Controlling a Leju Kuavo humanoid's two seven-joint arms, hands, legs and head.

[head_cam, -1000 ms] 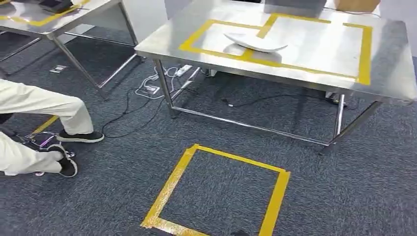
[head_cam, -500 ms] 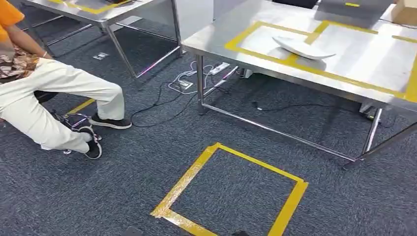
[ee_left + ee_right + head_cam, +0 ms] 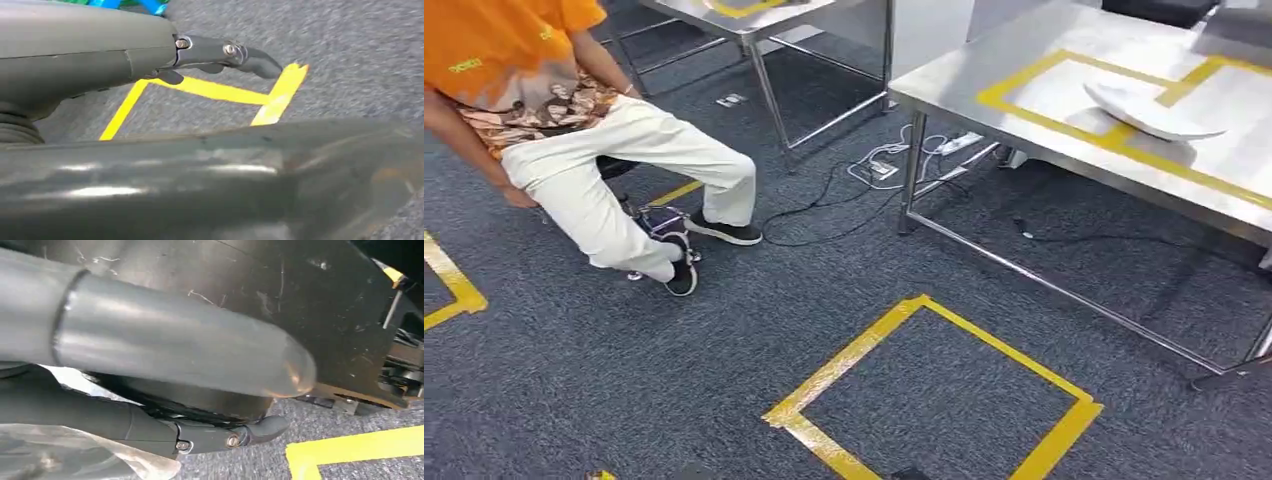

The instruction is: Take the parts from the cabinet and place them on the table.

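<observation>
A white curved part (image 3: 1149, 110) lies on the steel table (image 3: 964, 85) at the upper right of the head view, across a yellow tape outline. My left hand (image 3: 110, 55) hangs over grey carpet and yellow tape, its thumb and dark fingers (image 3: 250, 57) stretched out with nothing between them. My right hand (image 3: 165, 360) hangs beside my own dark body, its thumb and fingers (image 3: 230, 437) straight and apart. A pale crinkled sheet (image 3: 100, 460) shows behind those fingers; I cannot tell what it is.
A person (image 3: 604, 150) in an orange top and cream trousers sits on a wheeled stool at the left. A yellow tape square (image 3: 864, 345) marks the carpet ahead. Cables and a power strip (image 3: 874, 175) lie under the table. A second steel table (image 3: 754, 15) stands behind.
The camera has swung left: the table and tape square slid right in the picture and the seated person came further into view. The white part has not moved on the table.
</observation>
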